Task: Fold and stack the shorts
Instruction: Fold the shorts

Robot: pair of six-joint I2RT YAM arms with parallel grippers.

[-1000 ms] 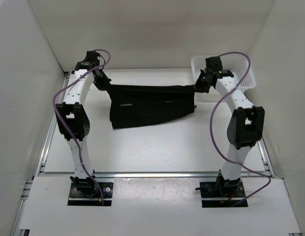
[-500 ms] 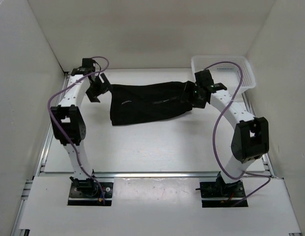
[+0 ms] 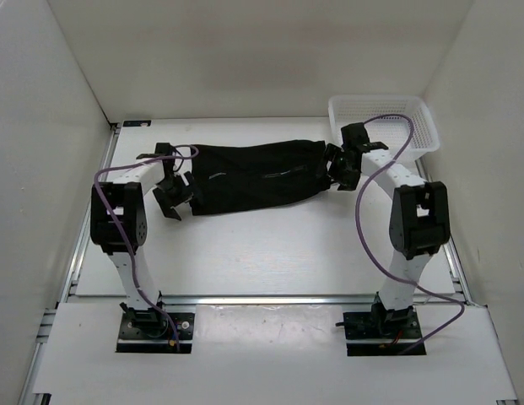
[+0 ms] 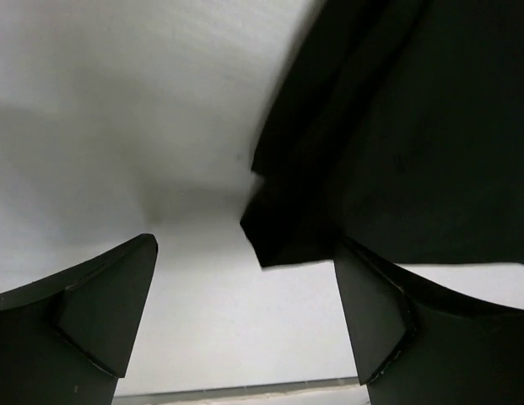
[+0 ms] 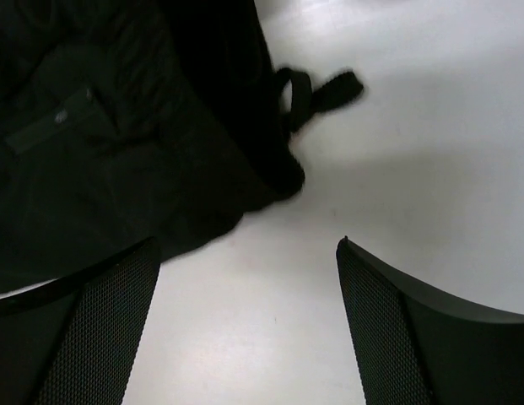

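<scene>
desk (image 3: 270, 253): we see the shorts (image 3: 257, 175) flat at 12 o'clock, seemingly folded once; more folds and stacking left | basket (image 3: 381, 99) at 1 o'clock | left end effector (image 3: 175, 199) spread, empty, at their 9 o'clock edge | right end effector (image 3: 336, 170) spread, empty, at 3 o'clock

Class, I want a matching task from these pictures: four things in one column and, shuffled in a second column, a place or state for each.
1 shorts
2 basket
3 left gripper
4 right gripper

A white, far right corner
B open, at the shorts' left end
C black, spread between both grippers
D open, at the shorts' right end

Pairs: 1-C, 2-A, 3-B, 4-D
</scene>
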